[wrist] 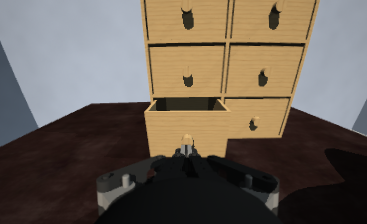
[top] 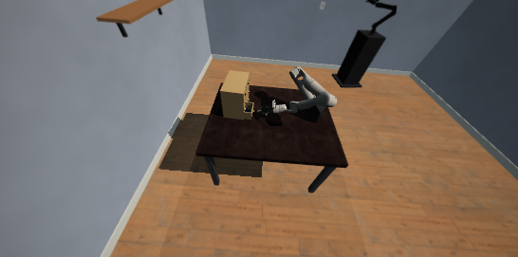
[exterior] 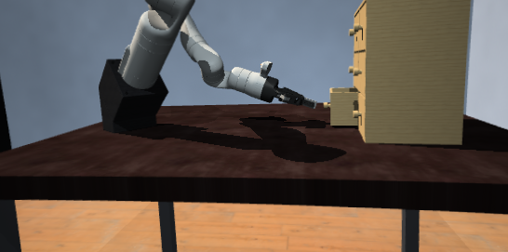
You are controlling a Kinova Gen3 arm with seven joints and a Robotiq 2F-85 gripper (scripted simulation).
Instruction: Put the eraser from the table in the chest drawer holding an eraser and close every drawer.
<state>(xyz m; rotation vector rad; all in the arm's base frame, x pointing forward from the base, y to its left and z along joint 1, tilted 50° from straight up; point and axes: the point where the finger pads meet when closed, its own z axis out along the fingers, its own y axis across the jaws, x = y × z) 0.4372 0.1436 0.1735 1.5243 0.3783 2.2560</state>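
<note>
The small wooden chest [exterior: 409, 65] stands on the dark table, with two columns of drawers facing me in the wrist view [wrist: 229, 65]. Its bottom left drawer [wrist: 187, 127] is pulled out a short way and also shows in the side view [exterior: 344, 105]. I cannot see what lies inside it. My gripper [wrist: 186, 151] is shut, level with that drawer's knob [wrist: 186, 137]. Its tips [exterior: 316, 103] are right at the knob, with nothing held between them. The other drawers look pushed in. No eraser shows in any view.
The arm's black base [exterior: 130, 100] sits on the table opposite the chest. The chest stands near the table's edge by the wall [top: 235, 94]. A black pedestal with a camera arm [top: 360, 55] stands on the floor behind the table.
</note>
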